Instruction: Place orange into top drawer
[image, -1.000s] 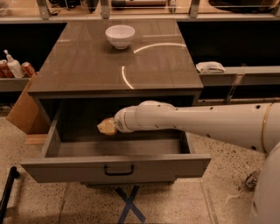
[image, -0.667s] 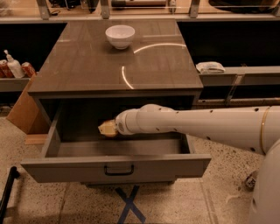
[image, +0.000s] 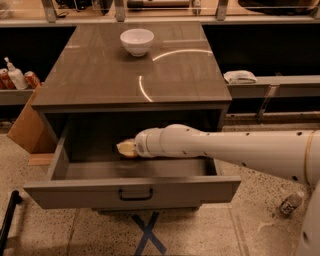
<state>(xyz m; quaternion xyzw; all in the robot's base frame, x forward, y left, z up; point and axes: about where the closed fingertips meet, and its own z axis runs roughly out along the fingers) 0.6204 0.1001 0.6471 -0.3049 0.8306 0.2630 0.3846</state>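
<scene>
The top drawer (image: 75, 192) of the grey-brown cabinet is pulled open, with a dark bail handle (image: 135, 194) at the centre of its front panel. My white arm reaches in from the right, over the drawer's inside. My gripper (image: 126, 148) is the pale yellowish tip at the arm's end, inside the drawer near its back, left of centre. No orange shows clearly; it may be hidden at the gripper tip, but I cannot tell.
A white bowl (image: 137, 41) stands at the back of the cabinet top (image: 100, 80). A cardboard box (image: 25, 127) leans at the cabinet's left. Bottles and cans (image: 15, 77) stand on the left shelf. A white cloth (image: 241, 76) lies on the right shelf. A bottle (image: 290, 202) lies on the floor.
The arm and gripper have sunk very slightly inside the open drawer. Nothing else has moved.
</scene>
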